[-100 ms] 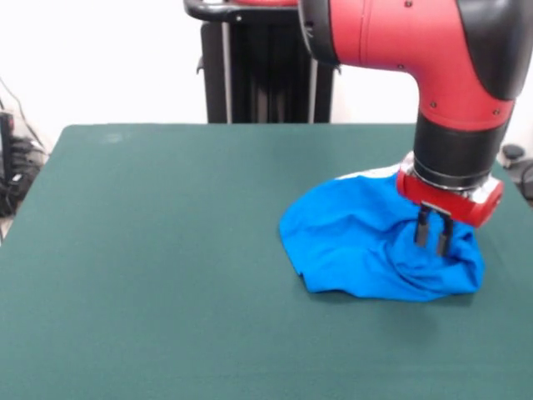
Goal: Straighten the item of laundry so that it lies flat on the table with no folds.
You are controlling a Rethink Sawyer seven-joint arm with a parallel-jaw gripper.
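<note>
**Ana:** Jaws first: both dark fingers [423, 227] are pointing straight down into the cloth, standing partly open with a clear gap between them. I'm reading them as straddling a raised ridge of the item of laundry [366, 242], though the tips are sinking into the folds, so I'm not seeing any bite.

**Ben:** And the gripper [433, 244] is sitting where on the shirt?

**Ana:** Toward the shirt's right side in this view, close to its front edge. Wrinkles are fanning out from that spot. Above it, the red arm [400, 37] is coming down over the back of the heap.

**Ben:** So the shirt isn't lying flat.

**Ana:** No, it's bunching into a rounded mound on the right half of the table [150, 250], with a pale sliver peeking out at the back edge. No print is showing.

**Ben:** What's worrying you from here?

**Ana:** If the pinch ends up catching several layers, any pull is likely dragging the whole bundle along rather than opening it. It's also lying fairly near the table's right edge, so a sweep that way is risking cloth sliding off. And a shallow hold could be slipping mid-pull.
</note>
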